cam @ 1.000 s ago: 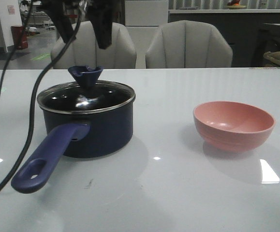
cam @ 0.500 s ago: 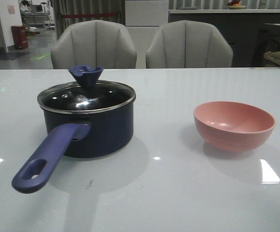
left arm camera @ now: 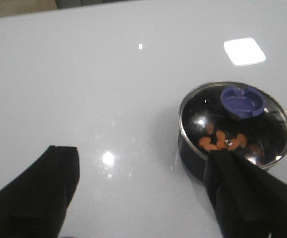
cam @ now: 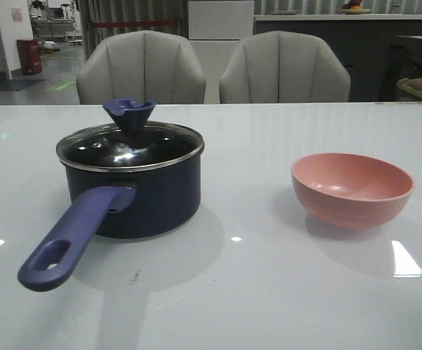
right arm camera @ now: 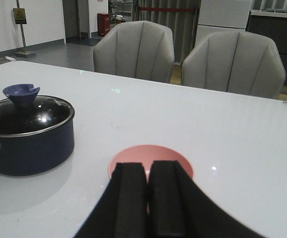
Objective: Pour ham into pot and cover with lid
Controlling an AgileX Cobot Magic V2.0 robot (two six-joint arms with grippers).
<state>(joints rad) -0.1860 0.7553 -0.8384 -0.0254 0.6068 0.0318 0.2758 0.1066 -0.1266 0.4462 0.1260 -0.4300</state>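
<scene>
Gone from the front view's upper left was the dark arm; nothing else shifted. Ham lay in the pot at centre-left, lid seated. Left gripper was spread, right gripper pressed together back from the pink bowl. Retreating should avoid the lid.

Glossy white worktop, mirror-like glare; clear glass lid, thin steel rim; dark glossy pot, matt blue handle; smooth pink bowl beside pot.

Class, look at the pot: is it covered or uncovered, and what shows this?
Covered. The lid sits level on the pot's rim, knob up; ham shows through the glass.
</scene>
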